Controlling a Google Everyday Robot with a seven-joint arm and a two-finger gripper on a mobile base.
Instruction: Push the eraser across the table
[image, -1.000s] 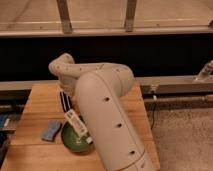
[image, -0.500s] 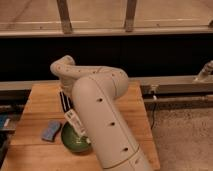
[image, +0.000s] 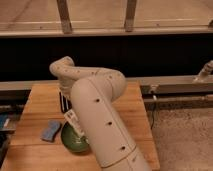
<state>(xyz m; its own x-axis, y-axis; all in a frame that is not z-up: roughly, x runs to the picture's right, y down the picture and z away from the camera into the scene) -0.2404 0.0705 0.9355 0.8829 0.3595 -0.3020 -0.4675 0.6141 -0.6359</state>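
My white arm reaches over the light wooden table from the front right and bends down at the wrist near the table's left middle. My gripper shows as a white piece under the wrist, pointing down at the tabletop just behind the green bowl. The black eraser is visible under the wrist; the arm covers much of the table's middle.
A blue-grey sponge lies at the front left. The green bowl is partly hidden by a white rectangular piece. A dark wall and a metal rail run behind the table. Floor lies to the right.
The forearm is in about the same place over the table. The gripper stays near the same spot behind the bowl. The sponge and bowl have not moved.
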